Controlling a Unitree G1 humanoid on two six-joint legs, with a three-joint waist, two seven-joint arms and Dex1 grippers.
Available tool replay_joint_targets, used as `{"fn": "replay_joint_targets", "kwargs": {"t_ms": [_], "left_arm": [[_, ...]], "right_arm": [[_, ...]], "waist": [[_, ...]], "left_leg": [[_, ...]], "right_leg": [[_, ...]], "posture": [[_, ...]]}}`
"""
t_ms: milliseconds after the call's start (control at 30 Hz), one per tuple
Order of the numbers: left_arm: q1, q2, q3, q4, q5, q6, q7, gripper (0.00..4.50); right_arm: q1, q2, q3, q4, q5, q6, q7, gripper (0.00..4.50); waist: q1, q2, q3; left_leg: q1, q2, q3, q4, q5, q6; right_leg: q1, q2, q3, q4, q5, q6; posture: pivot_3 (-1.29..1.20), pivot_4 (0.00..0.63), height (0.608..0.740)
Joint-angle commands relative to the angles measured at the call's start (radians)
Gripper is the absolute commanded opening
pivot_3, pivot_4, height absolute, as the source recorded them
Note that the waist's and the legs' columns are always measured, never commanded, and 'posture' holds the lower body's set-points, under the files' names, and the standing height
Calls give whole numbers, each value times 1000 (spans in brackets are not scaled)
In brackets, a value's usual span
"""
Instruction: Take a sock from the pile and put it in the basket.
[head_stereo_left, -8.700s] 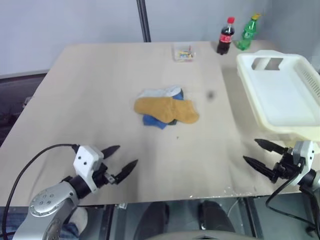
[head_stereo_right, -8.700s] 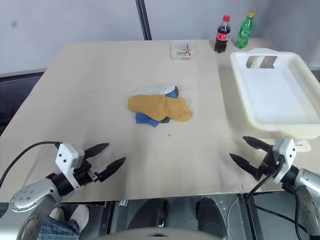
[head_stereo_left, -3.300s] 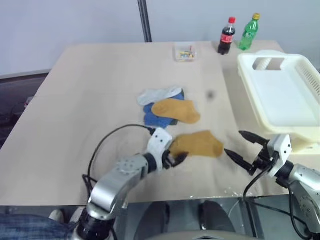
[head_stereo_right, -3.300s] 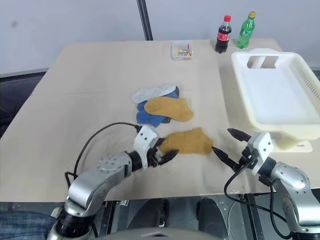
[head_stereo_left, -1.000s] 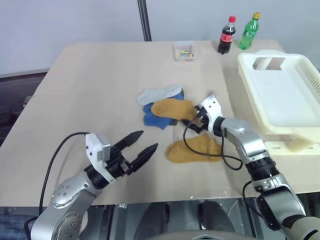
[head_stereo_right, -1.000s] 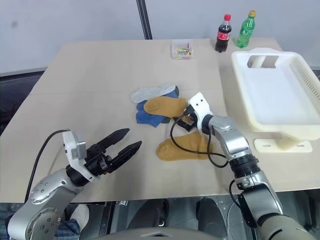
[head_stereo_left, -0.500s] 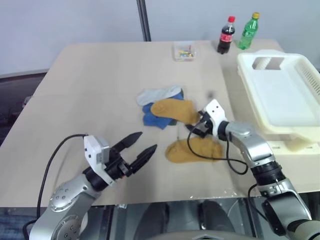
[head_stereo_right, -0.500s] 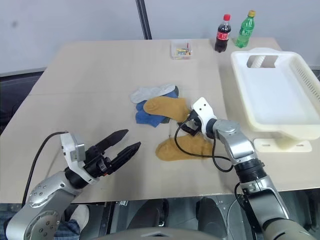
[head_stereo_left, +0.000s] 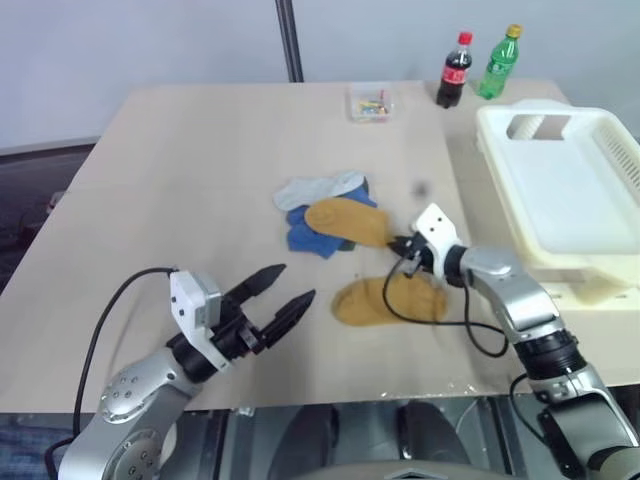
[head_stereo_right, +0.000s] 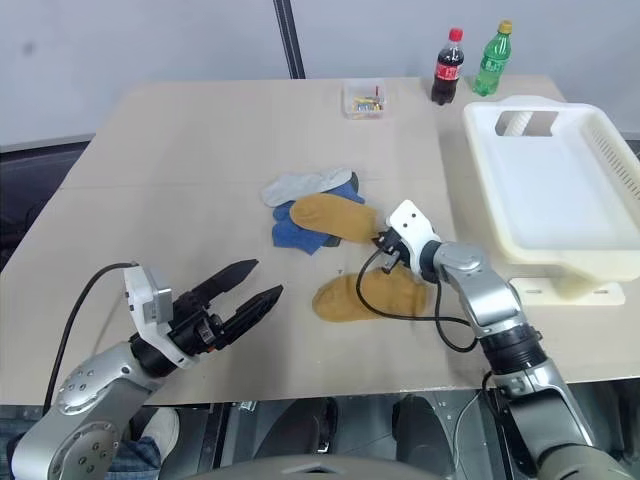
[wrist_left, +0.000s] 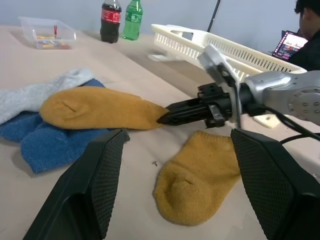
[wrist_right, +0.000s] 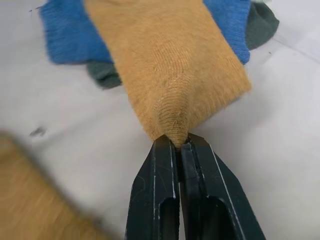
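R gripper (wrist_right: 178, 145) pinches knit mustard sock (wrist_right: 167, 75) edge; fabric puckered

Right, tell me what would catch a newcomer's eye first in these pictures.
The right pincer, shut on the edge of a mustard-yellow sock at the near side of the pile in the middle of the table. A second mustard-yellow sock lies loose just in front of it. The big cream-white basket waits at the table's right edge, and the left pincer hovers open near the front left.
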Motion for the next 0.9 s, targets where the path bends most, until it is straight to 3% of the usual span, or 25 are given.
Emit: {"fn": "replay_joint_targets", "kwargs": {"t_ms": [33,200,433,733,900], "left_arm": [[3,12,6,-34,-11,-12,-5,3674],[-6,23,1,-29,-17,-10,-16,3674],[-59,36,-25,5,-1,7,-13,3674],[-406,47,-340,355,443,-95,30,3674],[-537,22,-415,516,579,-198,30,3674]], "right_arm": [[25,-81,-23,-118,28,-5,79,62],[77,-237,-1,-108,-21,-191,196,62],[62,-262,-5,9,-89,-375,193,62],[27,-200,-7,81,-108,-421,175,62],[37,-186,-20,65,-113,-409,165,62]], "waist": [[0,0,0],[1,0,0],[-3,-1,1],[-1,-2,1],[-2,-3,1]], "left_leg": [[0,0,0,0,0,0],[0,0,0,0,0,1],[1,1,1,0,0,0],[1,-2,0,1,0,0],[1,-1,0,1,2,-4]], "right_leg": [[0,0,0,0,0,0],[0,0,0,0,0,0],[0,1,0,0,0,0],[1,1,-1,1,0,0],[1,0,0,1,0,1]], "posture": [[0,150,740],[0,150,740],[0,150,740],[0,150,740],[0,150,740]]}}
